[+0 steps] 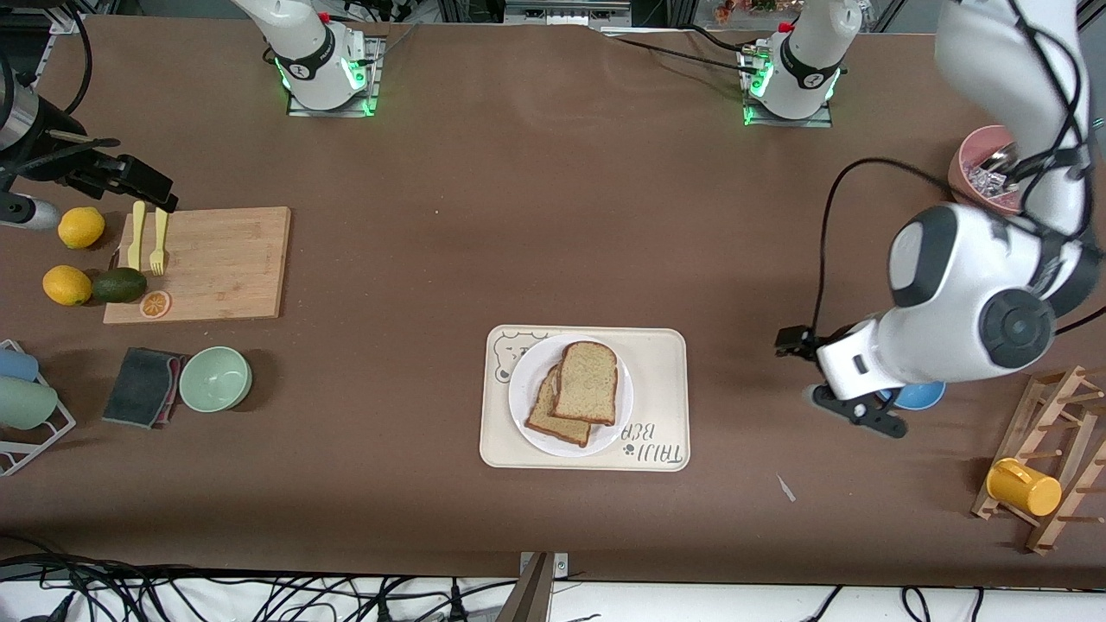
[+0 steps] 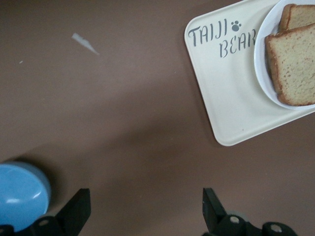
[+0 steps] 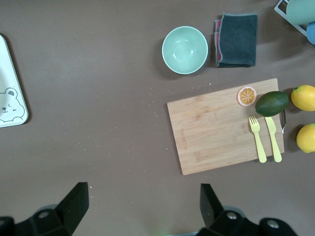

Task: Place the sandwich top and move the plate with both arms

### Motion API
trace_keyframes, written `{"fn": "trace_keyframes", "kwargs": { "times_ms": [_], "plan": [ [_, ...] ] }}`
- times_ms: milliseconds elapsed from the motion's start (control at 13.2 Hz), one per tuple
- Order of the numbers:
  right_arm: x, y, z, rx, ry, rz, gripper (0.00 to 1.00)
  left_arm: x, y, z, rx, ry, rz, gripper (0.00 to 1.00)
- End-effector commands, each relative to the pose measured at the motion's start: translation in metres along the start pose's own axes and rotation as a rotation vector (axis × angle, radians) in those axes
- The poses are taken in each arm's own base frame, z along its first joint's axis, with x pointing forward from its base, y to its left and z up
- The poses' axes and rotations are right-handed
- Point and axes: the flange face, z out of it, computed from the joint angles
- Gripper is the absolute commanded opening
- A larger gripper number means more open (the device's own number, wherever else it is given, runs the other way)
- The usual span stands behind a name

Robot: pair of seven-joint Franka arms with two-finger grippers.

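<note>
We see a brown surface (image 1: 536, 216) with a beige tray (image 1: 661, 380) near its middle. On the tray sits the white plate (image 1: 525, 393), and on the plate lies the sandwich top (image 1: 587, 382), a light-brown bread slice resting partly over a second slice (image 1: 546, 415) that peeks out from beneath it.

The left gripper (image 1: 851, 406) hangs above the surface toward the left arm's end, between the tray and a blue bowl (image 1: 920, 396). In its wrist view the two black fingers (image 2: 76, 209) stand wide apart with nothing between them, over bare surface just beside the tray's corner.

The right gripper (image 1: 138, 183) hovers at the right arm's end of the surface, above the edge of a wooden cutting board (image 1: 225, 259). Its fingers (image 3: 74, 199) are also spread wide and hold nothing.

On the board lie a yellow fork (image 1: 158, 242) and a yellow knife (image 1: 136, 235). Beside the board are two lemons (image 1: 80, 227) and an avocado (image 1: 119, 284). Nearer the front camera are a pale green bowl (image 1: 216, 378) and a dark folded cloth (image 1: 143, 387).
</note>
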Motion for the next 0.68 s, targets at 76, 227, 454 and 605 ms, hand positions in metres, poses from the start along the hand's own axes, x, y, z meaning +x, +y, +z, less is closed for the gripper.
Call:
{"fn": "trace_keyframes", "kwargs": {
  "times_ms": [76, 227, 454, 605],
  "plan": [
    [-0.004, -0.002, -0.009, 0.014, 0.000, 0.071, 1.00, -0.046, -0.008, -0.079, 0.072, 0.037, -0.122, 1.00],
    [-0.004, -0.001, -0.009, 0.013, 0.002, 0.056, 1.00, -0.073, -0.015, -0.120, 0.080, 0.063, -0.152, 1.00],
    [-0.004, -0.001, -0.009, 0.015, 0.003, 0.053, 1.00, -0.116, -0.008, -0.158, 0.093, 0.107, -0.161, 1.00],
    [-0.002, 0.000, -0.009, 0.018, 0.005, 0.058, 1.00, -0.147, 0.000, -0.161, 0.098, 0.096, -0.177, 1.00]
  ]
}}
